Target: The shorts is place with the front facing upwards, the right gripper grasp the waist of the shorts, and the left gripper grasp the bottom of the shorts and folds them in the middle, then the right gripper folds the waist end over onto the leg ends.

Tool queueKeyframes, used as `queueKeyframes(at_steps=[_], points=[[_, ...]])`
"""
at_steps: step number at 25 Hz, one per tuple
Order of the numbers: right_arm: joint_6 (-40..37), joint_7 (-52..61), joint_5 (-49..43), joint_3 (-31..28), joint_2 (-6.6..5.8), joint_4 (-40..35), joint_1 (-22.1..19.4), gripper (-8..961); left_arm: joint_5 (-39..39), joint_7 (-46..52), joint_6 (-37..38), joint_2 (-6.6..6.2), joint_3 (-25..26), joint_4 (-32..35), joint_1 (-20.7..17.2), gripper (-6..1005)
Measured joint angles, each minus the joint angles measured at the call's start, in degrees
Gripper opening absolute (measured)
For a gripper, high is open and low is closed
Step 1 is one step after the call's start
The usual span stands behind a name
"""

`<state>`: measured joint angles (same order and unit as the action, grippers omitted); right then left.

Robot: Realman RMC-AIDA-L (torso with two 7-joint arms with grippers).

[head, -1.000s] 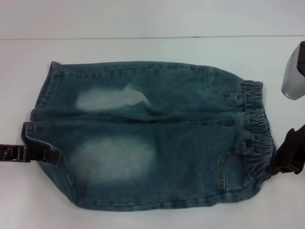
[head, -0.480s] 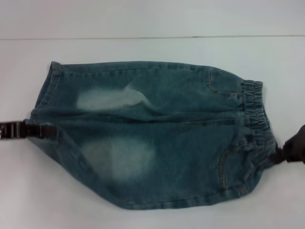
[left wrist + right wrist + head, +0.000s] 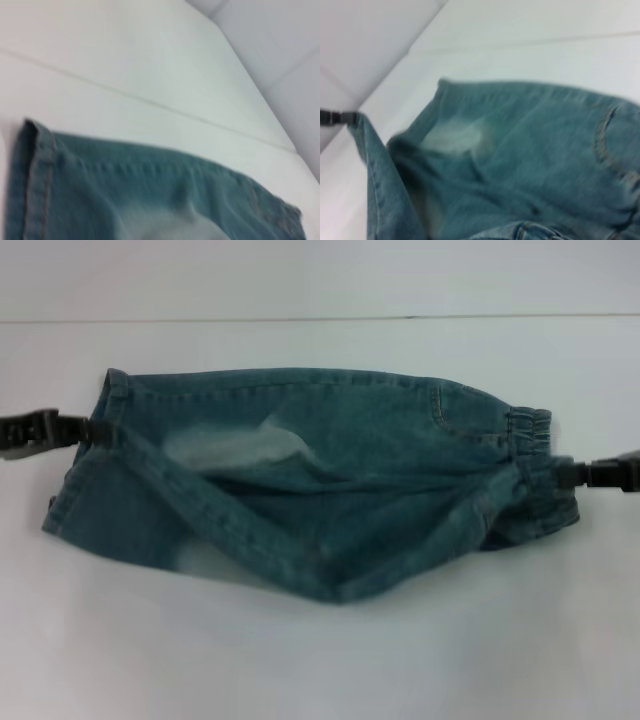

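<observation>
Blue denim shorts (image 3: 330,470) lie across the white table, waist to the right, leg hems to the left. The near half is lifted and hangs in a sagging fold between both grippers. My left gripper (image 3: 92,430) is shut on the near leg hem (image 3: 120,435), held over the far leg. At the right, my right gripper (image 3: 565,473) is shut on the ruffled waist band (image 3: 535,465). The left wrist view shows the far leg hem (image 3: 30,180) flat on the table. In the right wrist view the lifted denim (image 3: 385,185) stretches away to the left gripper (image 3: 342,118).
The white table (image 3: 320,660) spreads around the shorts, with a seam line (image 3: 300,318) running across the back. The white table top goes on behind the line.
Both grippers have lifted the near edge of the shorts and carried it toward the far side. The near half now hangs folded over the far half.
</observation>
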<state>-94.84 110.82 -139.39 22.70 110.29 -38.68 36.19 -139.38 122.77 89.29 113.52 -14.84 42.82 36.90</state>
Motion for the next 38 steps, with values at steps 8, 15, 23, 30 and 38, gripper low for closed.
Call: queueKeyframes(at_steps=[8,15,23,30,38], points=[[13.86,-1.80,3.99,0.18,1.35,3.35,-0.17,33,5.28,-0.91,-10.62,0.53,-0.41,-2.30,0.54,51],[23.04,-2.55,6.22,0.26,1.84,6.36,0.93,32,6.26,-1.90,-19.35,0.86,-2.19,-3.15,0.26,51],[31.66,-3.41,8.01,2.66,3.30,6.81,3.48,36,6.36,-4.46,-27.76,3.06,-4.95,-3.18,0.94,52],[36.16,-3.96,8.38,5.65,3.95,6.86,5.07,39,6.50,-5.13,-34.75,4.30,-9.91,-3.13,1.60,52],[37.75,-6.95,9.61,5.80,4.44,6.89,5.20,42,7.72,-6.51,-39.97,4.66,-10.91,-3.64,1.92,52]])
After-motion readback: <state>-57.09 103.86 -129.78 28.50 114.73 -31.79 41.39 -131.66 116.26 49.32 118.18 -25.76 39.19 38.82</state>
